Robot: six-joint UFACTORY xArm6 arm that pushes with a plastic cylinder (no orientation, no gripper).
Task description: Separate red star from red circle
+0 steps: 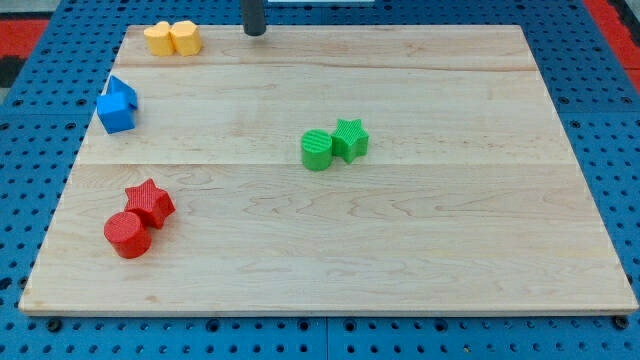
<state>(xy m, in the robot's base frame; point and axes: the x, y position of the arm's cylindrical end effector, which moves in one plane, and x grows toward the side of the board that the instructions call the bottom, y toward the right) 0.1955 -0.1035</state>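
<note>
The red star (pixel 150 202) lies near the view's lower left of the wooden board (pixel 420 250). The red circle (pixel 127 234) touches it just below and to its left. My tip (pixel 255 32) is at the view's top edge of the board, left of centre, far from both red blocks and to the right of the yellow blocks.
Two yellow blocks (pixel 172 38) sit together at the top left. A blue cube (pixel 116 112) and another blue block (pixel 121 89) sit at the left edge. A green circle (pixel 317 150) touches a green star (pixel 350 138) near the centre. Blue pegboard surrounds the board.
</note>
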